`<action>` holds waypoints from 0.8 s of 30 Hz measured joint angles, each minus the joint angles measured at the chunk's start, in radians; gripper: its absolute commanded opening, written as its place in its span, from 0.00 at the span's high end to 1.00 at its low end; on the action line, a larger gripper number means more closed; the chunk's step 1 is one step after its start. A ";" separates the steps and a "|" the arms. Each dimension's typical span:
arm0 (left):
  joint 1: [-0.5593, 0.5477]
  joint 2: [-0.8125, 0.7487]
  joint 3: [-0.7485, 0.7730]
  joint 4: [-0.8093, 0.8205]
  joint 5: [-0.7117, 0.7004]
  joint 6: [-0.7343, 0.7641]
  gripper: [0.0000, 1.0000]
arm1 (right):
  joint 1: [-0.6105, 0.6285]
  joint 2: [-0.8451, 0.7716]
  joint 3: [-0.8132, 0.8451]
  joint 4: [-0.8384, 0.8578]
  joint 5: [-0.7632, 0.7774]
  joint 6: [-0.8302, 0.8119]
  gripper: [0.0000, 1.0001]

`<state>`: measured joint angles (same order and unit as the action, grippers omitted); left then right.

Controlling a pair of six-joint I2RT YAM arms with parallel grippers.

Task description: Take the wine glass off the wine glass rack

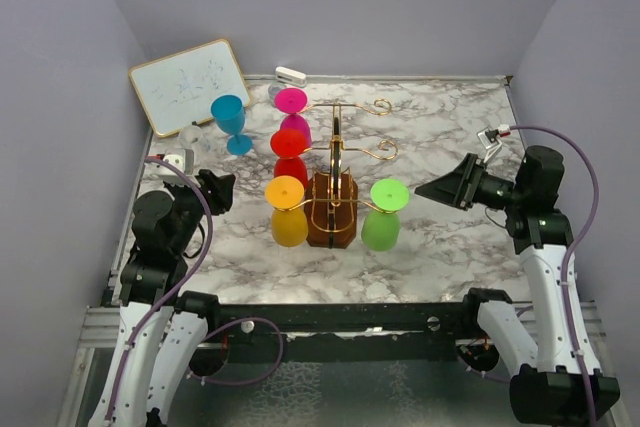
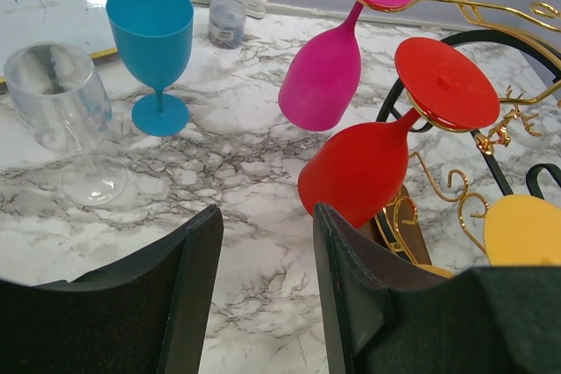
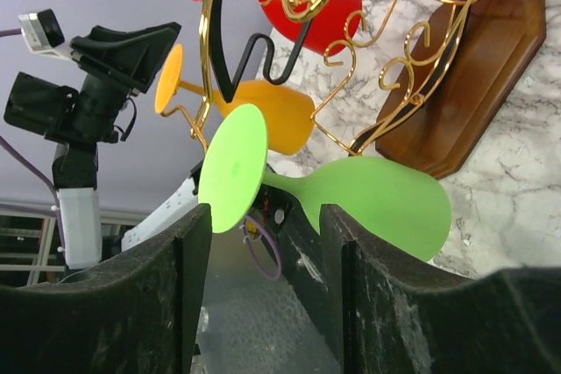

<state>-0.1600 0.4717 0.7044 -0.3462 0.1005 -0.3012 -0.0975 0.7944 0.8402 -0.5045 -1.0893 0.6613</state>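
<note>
Lining up the grab
Your right gripper (image 3: pixel 265 216) and left gripper (image 2: pixel 266 216) both gape empty. The lime-green plastic wine glass (image 3: pixel 377 203) hangs inverted on the gold wire rack (image 1: pixel 331 215), mid-table. Pinch its stem, then slide it outward along the hook.

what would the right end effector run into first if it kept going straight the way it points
Most likely the green wine glass hanging upside down on the wine glass rack: its foot and stem sit straight ahead of the right end effector. Depth is unclear, but nothing shows between.
</note>
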 measured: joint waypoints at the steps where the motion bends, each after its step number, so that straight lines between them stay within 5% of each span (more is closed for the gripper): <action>1: -0.001 0.000 0.000 0.000 0.000 0.000 0.52 | 0.000 -0.002 -0.011 0.000 -0.005 -0.001 0.49; 24: -0.006 0.000 -0.001 0.000 -0.001 -0.003 0.52 | 0.030 0.055 -0.050 0.087 -0.065 0.045 0.56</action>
<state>-0.1661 0.4717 0.7036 -0.3462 0.0994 -0.3042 -0.0673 0.8490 0.7902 -0.4171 -1.1542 0.7059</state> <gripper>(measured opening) 0.481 0.448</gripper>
